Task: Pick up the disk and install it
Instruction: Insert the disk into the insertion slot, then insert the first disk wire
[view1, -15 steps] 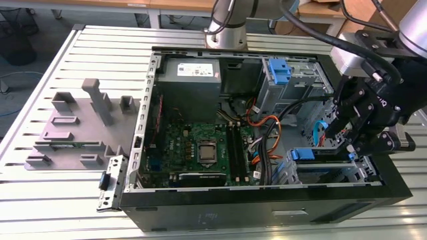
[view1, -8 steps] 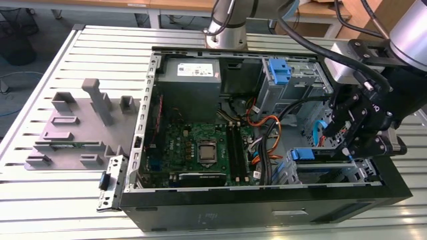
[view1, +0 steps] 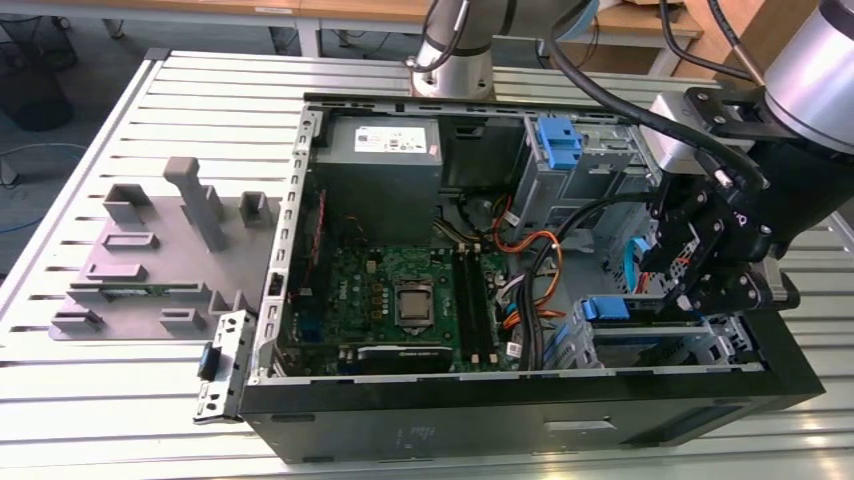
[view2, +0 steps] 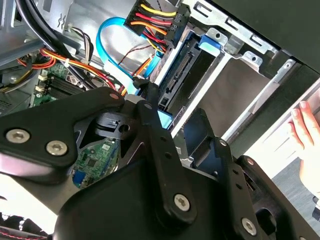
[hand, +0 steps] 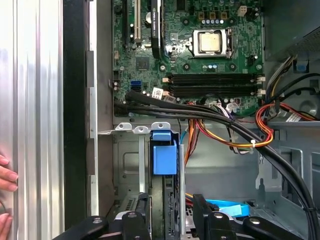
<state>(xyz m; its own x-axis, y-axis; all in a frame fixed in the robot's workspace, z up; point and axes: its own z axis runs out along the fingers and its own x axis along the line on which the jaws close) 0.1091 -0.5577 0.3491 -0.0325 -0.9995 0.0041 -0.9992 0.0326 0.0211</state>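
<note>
The disk (hand: 164, 192) stands edge-on in the metal drive cage (hand: 125, 160) at the case's front corner, with its blue tab (hand: 164, 152) uppermost. The tab (view1: 603, 308) also shows in the exterior view, low on the right. My gripper (hand: 167, 207) straddles the disk and is open, one black finger (hand: 135, 220) close beside it. The other finger (hand: 202, 215) stands off with a gap where cables show through. My gripper (view1: 687, 270) hangs just above the cage. In the second wrist view a fingertip (view2: 145, 90) sits beside the disk's connector edge (view2: 182, 72).
Black, orange and blue cables (view1: 534, 270) run beside the cage. The motherboard (view1: 400, 290), a grey power supply (view1: 380, 140) and a bare blue bracket (view1: 558, 140) fill the case. A grey fixture (view1: 147, 250) lies at the exterior view's left. A person's hand (view2: 305, 130) (hand: 6, 175) rests outside the case.
</note>
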